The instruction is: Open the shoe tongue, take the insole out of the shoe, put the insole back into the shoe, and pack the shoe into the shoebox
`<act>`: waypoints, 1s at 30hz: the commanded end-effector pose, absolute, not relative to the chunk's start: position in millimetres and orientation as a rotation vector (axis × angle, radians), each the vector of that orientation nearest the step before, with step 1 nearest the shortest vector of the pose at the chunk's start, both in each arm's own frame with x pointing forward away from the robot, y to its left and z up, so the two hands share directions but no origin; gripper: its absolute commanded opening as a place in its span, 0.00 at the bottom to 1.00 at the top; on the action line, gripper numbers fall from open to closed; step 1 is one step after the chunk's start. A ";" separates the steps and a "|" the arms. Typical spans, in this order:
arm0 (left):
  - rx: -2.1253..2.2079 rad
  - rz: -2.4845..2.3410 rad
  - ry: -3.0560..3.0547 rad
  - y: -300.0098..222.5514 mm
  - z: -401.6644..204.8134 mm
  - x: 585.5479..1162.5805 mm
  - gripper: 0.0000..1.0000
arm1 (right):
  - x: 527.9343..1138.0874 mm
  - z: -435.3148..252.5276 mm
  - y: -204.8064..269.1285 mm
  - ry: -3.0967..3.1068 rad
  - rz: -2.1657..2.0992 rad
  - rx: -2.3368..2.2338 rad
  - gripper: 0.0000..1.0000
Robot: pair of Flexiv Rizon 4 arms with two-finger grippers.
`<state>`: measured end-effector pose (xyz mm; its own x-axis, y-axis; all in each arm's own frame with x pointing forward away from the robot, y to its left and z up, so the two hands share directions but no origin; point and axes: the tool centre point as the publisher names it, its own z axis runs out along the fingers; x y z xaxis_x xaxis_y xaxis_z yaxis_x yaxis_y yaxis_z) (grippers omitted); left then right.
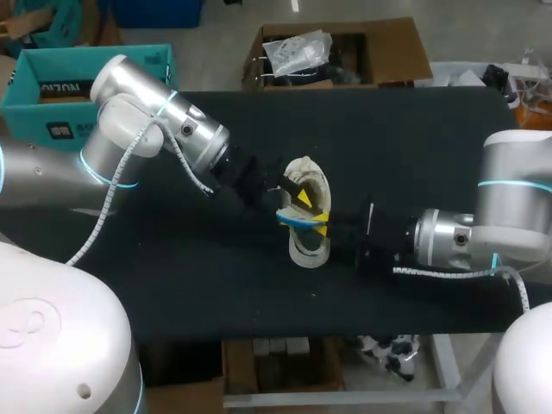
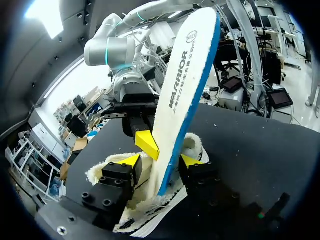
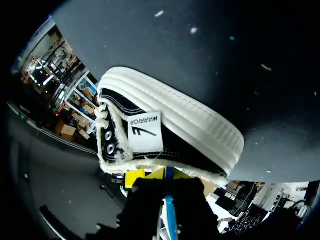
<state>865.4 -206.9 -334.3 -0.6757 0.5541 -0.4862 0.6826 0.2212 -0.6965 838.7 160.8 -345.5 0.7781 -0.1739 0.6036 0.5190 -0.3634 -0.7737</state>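
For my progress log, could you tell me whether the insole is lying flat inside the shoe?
No, the insole stands on end, most of it sticking up out of the shoe.

head overhead — wrists close on shoe point(image 1: 309, 250)

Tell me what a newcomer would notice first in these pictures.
A white insole with a blue underside stands almost upright out of the shoe, which lies at the middle of the black table. Both arms meet at that spot. The right claw pinches the insole, while the left claw sits open in the fleecy mouth of the shoe, with the insole's lower end between its yellow tips.
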 end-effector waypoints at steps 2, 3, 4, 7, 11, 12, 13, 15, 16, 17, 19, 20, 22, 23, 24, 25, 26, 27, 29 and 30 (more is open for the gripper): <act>1.213 -1.472 2.308 -200.2 -324.3 852.2 0.49 | 840.8 -350.9 159.5 -0.261 -0.747 -1.794 0.00; 1.224 -1.488 2.297 -200.3 -322.2 849.3 0.50 | 841.2 -351.4 158.7 -0.259 -0.748 -1.792 0.00; 1.235 -1.498 2.296 -200.9 -321.4 847.1 0.50 | 841.4 -351.8 158.3 -0.256 -0.749 -1.791 0.00; 1.249 -1.496 2.295 -203.4 -321.3 842.0 0.45 | 841.5 -352.4 157.6 -0.253 -0.750 -1.790 0.00; 1.261 -1.477 2.295 -205.9 -321.3 840.0 0.00 | 841.4 -353.6 156.5 -0.245 -0.752 -1.789 0.00; 1.261 -1.473 2.298 -206.1 -321.3 840.0 0.00 | 841.0 -353.8 156.1 -0.244 -0.752 -1.788 0.00; 1.261 -1.472 2.299 -206.1 -321.4 840.0 0.00 | 840.4 -353.8 155.5 -0.241 -0.755 -1.787 0.00; 1.258 -1.470 2.300 -205.5 -321.6 840.2 0.00 | 839.5 -353.6 154.8 -0.237 -0.757 -1.787 0.00; 1.255 -1.470 2.300 -204.8 -321.7 840.3 0.00 | 838.9 -353.5 154.3 -0.235 -0.759 -1.787 0.00; 1.254 -1.470 2.301 -204.2 -321.9 840.4 0.00 | 838.5 -353.4 154.0 -0.233 -0.760 -1.788 0.00; 1.250 -1.467 2.312 -202.7 -322.7 840.8 0.20 | 838.0 -353.3 153.3 -0.231 -0.762 -1.788 0.00; 1.250 -1.463 2.316 -202.2 -323.3 840.9 0.24 | 837.9 -353.3 153.1 -0.230 -0.762 -1.787 0.00; 1.244 -1.461 2.317 -201.9 -324.2 841.0 0.00 | 838.1 -353.4 152.9 -0.229 -0.761 -1.786 0.00; 1.239 -1.457 2.320 -201.7 -324.8 841.1 0.00 | 838.3 -353.5 152.8 -0.229 -0.759 -1.785 0.00; 1.237 -1.455 2.320 -201.4 -325.6 841.8 0.00 | 838.4 -353.5 152.9 -0.230 -0.758 -1.784 0.00; 1.236 -1.454 2.321 -201.3 -325.8 842.0 0.00 | 838.4 -353.4 153.2 -0.234 -0.758 -1.780 0.00; 1.235 -1.448 2.323 -201.4 -326.3 842.0 0.00 | 837.6 -352.4 154.0 -0.236 -0.758 -1.778 0.00; 1.235 -1.445 2.325 -201.6 -327.0 841.9 0.00 | 835.2 -349.7 155.9 -0.241 -0.761 -1.776 0.17; 1.237 -1.441 2.326 -202.3 -327.5 841.7 0.00 | 831.0 -344.3 159.5 -0.257 -0.766 -1.780 0.34; 1.238 -1.439 2.326 -202.7 -327.6 841.4 0.00 | 828.8 -341.6 161.5 -0.262 -0.768 -1.786 0.36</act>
